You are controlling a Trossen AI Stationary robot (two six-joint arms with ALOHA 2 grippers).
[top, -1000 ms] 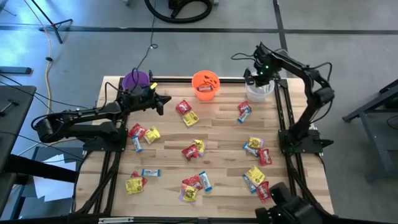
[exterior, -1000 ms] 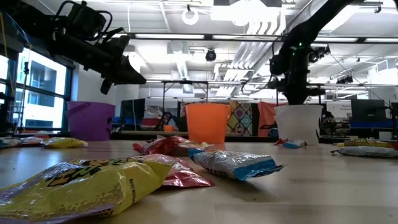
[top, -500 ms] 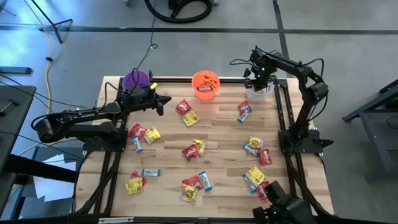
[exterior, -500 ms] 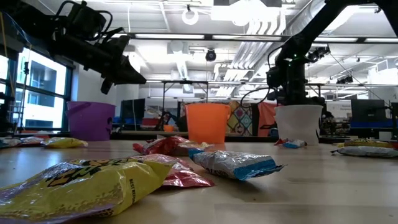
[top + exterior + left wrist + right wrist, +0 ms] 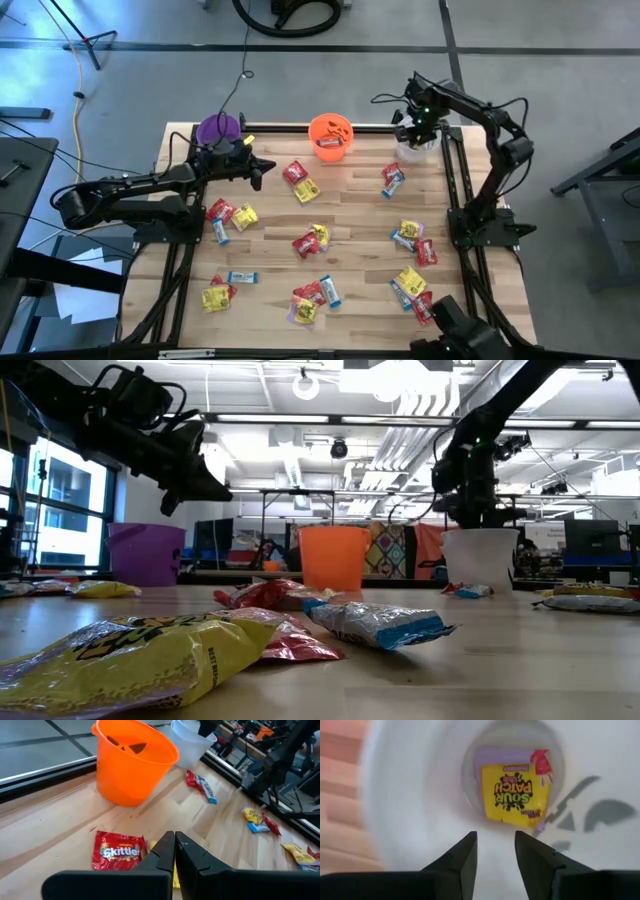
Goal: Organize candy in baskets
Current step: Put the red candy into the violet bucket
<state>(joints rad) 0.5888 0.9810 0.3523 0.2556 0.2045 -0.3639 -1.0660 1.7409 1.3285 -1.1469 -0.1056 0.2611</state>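
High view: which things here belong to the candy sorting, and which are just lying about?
Part of the job:
- loose candy scattered over the table
- purple bucket, orange bucket, white bucket
- yellow packet lying in the white bucket
- right gripper, open over the white bucket
- left gripper, shut, beside the purple bucket

Just lying about:
- black hose on the floor

You have a pale wooden plank table (image 5: 350,205) with visible grain and a smooth, faintly satin finish. The round orange plastic bucket (image 5: 131,761) looks smooth and slightly glossy; the round white plastic bucket (image 5: 410,795) is smooth and matt inside. The yellow crinkled foil-like candy packet (image 5: 515,795) and the red glossy film packet (image 5: 119,856) both catch light. Your dark gripper fingers (image 5: 165,855) look like matt plastic.
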